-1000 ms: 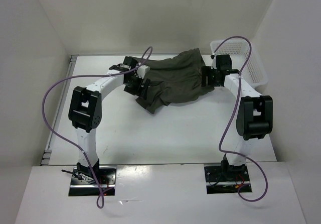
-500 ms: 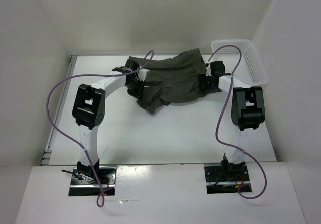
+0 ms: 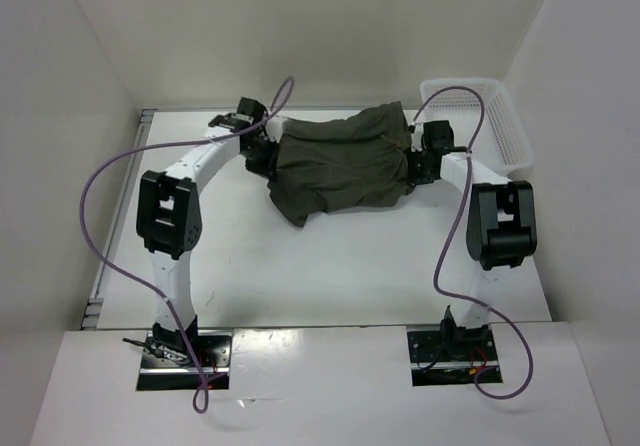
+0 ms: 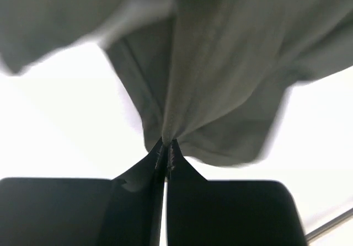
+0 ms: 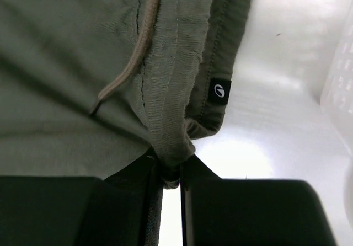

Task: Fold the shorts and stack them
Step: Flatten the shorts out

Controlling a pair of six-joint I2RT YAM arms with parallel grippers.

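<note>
**Two hands clamped on the shorts, one at each end**

The shorts (image 3: 345, 161) lie rumpled across the far middle of the counter (image 3: 330, 266), stretched between the two arms. One corner trails toward the near side. They are not yet folded.

At their left edge, the left hand (image 4: 165, 156) is shut tight on a thin pinch of cloth, which fans out from its fingertips. At their right edge, the right hand (image 5: 171, 174) is closed down on a thicker roll of the waistband hem. This grip sits just beside the drawstring (image 5: 135, 53) and a small logo tab (image 5: 222, 89). The white basket (image 3: 505, 131) stands near that hand, at the counter's far right.

The likeliest trouble is the left grip. It holds so little fabric that a hard pull apart could drag the cloth free and drop that end. The right hand may hold only some of the layers in its bunch. If so, a lift would let the rest sag and the fold would come out crooked. The loose drawstring could catch under a fold. A wide swing of the right arm could knock the basket.
</note>
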